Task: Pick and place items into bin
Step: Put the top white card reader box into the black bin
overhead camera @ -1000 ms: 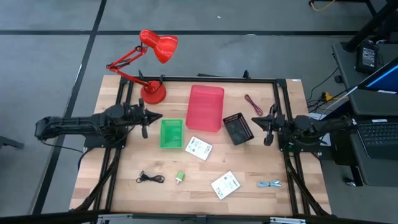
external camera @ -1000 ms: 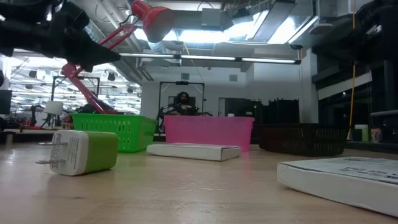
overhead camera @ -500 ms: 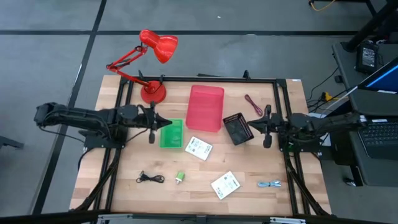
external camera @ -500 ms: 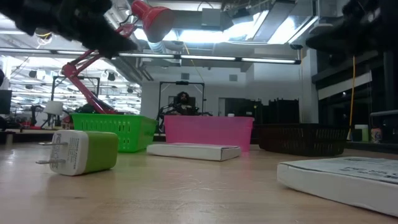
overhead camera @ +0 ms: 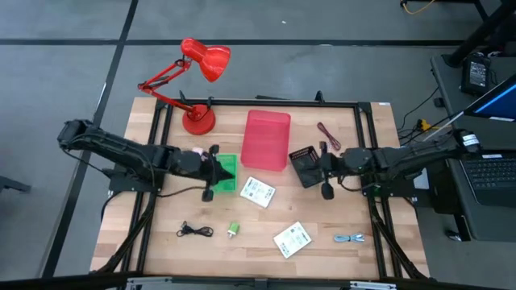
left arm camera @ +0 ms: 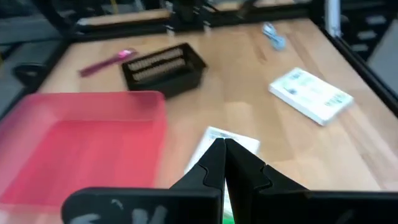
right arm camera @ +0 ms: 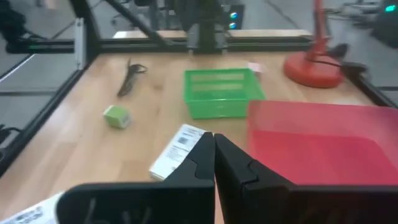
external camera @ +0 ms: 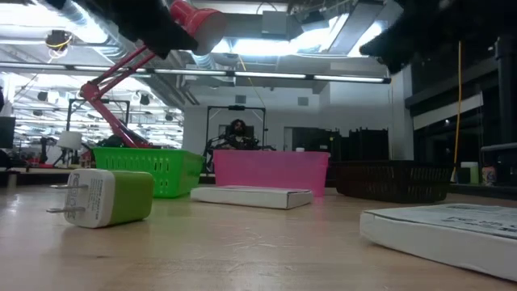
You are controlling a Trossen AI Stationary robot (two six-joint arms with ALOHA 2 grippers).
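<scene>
In the high view one white packet point(overhead camera: 257, 192) lies by the green bin point(overhead camera: 223, 173), the other point(overhead camera: 292, 239) nearer the near edge. A black cable point(overhead camera: 194, 231), a small green piece point(overhead camera: 234, 229), a blue-grey cable point(overhead camera: 349, 238) and a maroon cable point(overhead camera: 328, 134) lie flat on the table. My left gripper point(overhead camera: 218, 171) hangs shut over the green bin's left part; its wrist view shows the shut fingers point(left arm camera: 224, 155). My right gripper point(overhead camera: 317, 167) hangs shut above the black basket point(overhead camera: 308, 167); its fingers point(right arm camera: 213, 149) point toward the packet point(right arm camera: 177, 149).
A red bin point(overhead camera: 267, 139) stands between the green bin and the black basket. The red desk lamp point(overhead camera: 197, 119) stands at the far left corner. A black frame point(overhead camera: 367, 153) runs along the table's sides. Open wood lies around the near-edge items.
My left gripper has travelled toward the table's right, from beside the green bin to above it. My right gripper has travelled toward the table's left, reaching the black basket. Both have stayed shut. Nothing on the table has moved.
</scene>
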